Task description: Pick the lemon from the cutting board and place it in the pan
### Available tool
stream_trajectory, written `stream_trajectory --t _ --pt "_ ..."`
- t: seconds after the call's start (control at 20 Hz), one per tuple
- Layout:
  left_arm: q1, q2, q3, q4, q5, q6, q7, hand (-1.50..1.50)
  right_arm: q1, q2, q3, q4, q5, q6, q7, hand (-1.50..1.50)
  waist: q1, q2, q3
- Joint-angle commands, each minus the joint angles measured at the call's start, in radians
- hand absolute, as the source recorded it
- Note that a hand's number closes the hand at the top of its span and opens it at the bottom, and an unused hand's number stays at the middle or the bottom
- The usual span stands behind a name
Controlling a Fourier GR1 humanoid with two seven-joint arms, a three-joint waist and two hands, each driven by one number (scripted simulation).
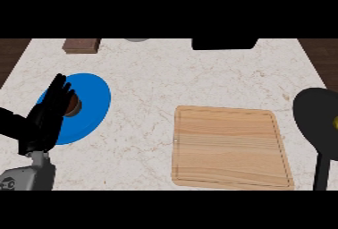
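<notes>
Black-fingered left hand (51, 112) is what you've got in shot, coming up from the lower left corner on its grey forearm (30, 176). It's just parked there: fingers straight, pointing up and a bit to the right, relaxed, nothing in it. Your fingers overlap the left side of the blue plate (92, 100) and half cover a small brown thing (75, 105) sitting on that plate, can't tell what it is. There's a little round mark on the forearm casing near the bottom left, but it's way too small to read. As for the lemon (335, 121), you only see a sliver of yellow at the right edge, inside the dark outline of the black pan (317, 112), so it's lying in the pan, mostly cut off by the edge. The pan's handle runs down toward the bottom, just beside the wooden cutting board (228, 147), which sits mid-right on the pale marble counter (171, 76). Along the far edge you've got a brown block (82, 44), a grey thing (137, 40) and a black thing (224, 43), all cropped.
</notes>
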Motion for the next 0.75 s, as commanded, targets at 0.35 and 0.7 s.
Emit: stream_trajectory --t 0.35,0.7 --pt "-0.088 0.013 0.006 0.038 0.000 -0.001 0.041 0.00 0.383 0.170 -0.103 -0.397 -0.270 0.434 -0.070 -1.50 0.002 0.005 -0.002" --pt "-0.064 -0.034 -0.030 0.005 -0.036 0.034 0.041 0.00 0.510 0.335 -0.078 -0.687 -0.346 0.423 0.037 -1.50 0.021 0.008 0.000"
